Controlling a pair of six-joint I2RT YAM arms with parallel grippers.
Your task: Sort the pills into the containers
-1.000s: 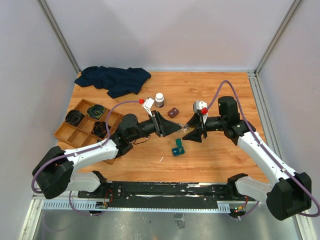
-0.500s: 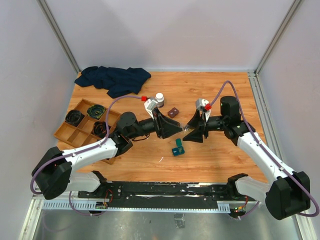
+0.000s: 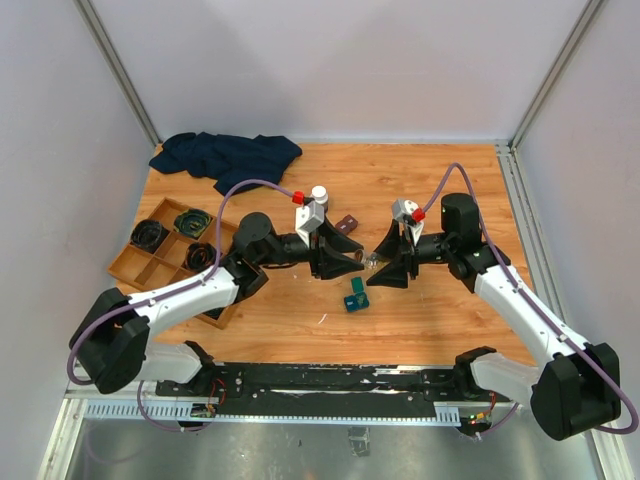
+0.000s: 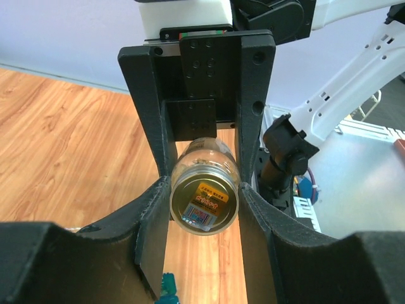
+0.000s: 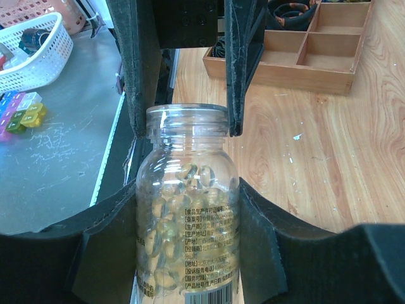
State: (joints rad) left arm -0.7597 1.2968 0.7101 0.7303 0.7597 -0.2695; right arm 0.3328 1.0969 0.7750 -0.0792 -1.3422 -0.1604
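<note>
A clear pill bottle full of pale yellow capsules hangs above the table between my two grippers. My right gripper is shut on its body. My left gripper is shut on its top end. In the right wrist view the left fingers flank the neck. In the left wrist view the right gripper stands behind the bottle. A small teal case lies open on the table just below the bottle. Its corner shows in the left wrist view.
A wooden compartment tray with dark coiled items sits at the left, also in the right wrist view. A dark cloth lies at the back left. A white-capped bottle and a small brown box stand behind the grippers.
My left wrist has turned about the bottle's axis and shifted slightly right, with its red marker swinging toward the white-capped bottle. The right gripper has stayed nearly still on the bottle.
</note>
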